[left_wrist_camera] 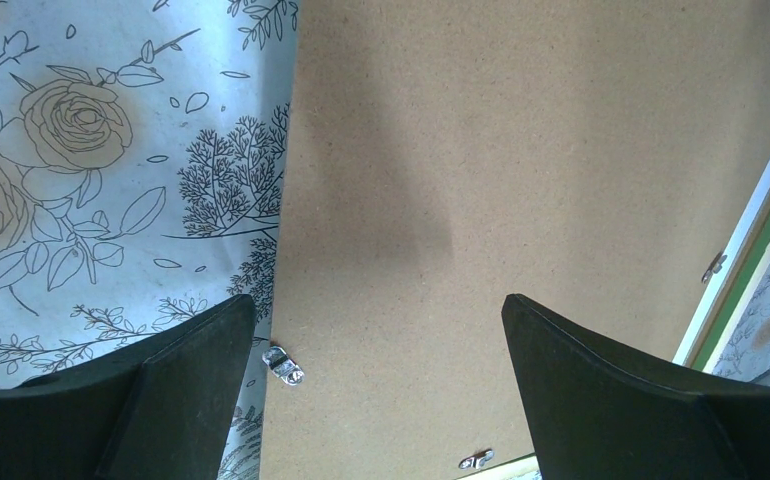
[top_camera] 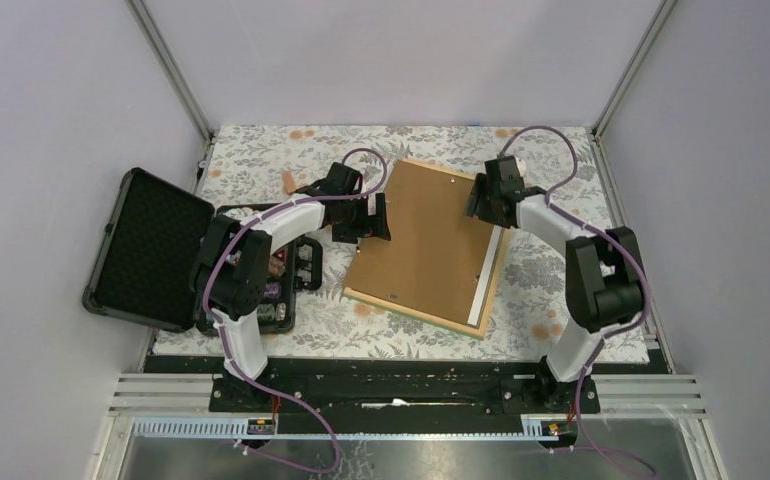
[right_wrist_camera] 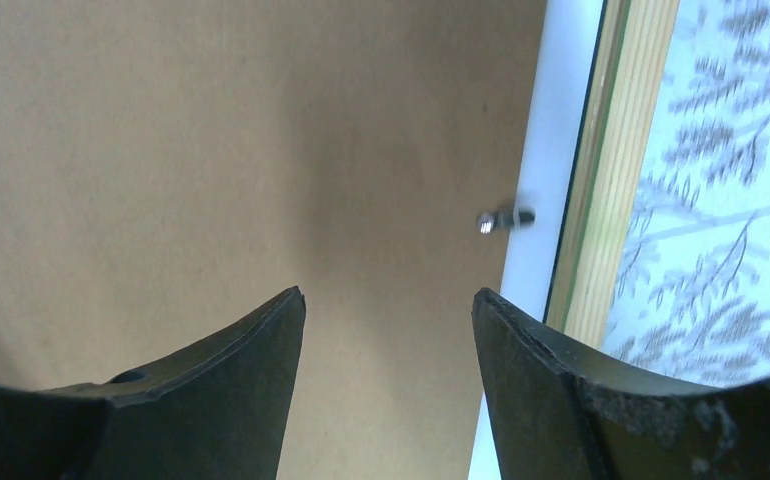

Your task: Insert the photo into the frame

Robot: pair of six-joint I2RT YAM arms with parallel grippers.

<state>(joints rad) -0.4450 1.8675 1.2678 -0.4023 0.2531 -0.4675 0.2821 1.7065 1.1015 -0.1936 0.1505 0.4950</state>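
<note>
Centrally on the floral cloth (top_camera: 261, 160) lies the frame (top_camera: 414, 314), back up and skewed, its light wood edge and a thin green line showing along the sides at 3 and 6 o'clock. A brown backing board (top_camera: 426, 235) covers most of it. The photo (top_camera: 487, 282) shows only as a white strip at the board's 3 o'clock edge, just inside the wooden rim. The left gripper (left_wrist_camera: 377, 305) hangs over the board's 9 o'clock edge, fingers spread wide with nothing between them, a small metal tab (left_wrist_camera: 283, 364) just below. The right gripper (right_wrist_camera: 389, 295) hovers over the board near 1 o'clock, fingers apart and empty. An open black case (top_camera: 151, 245) sits at 9 o'clock.
</note>
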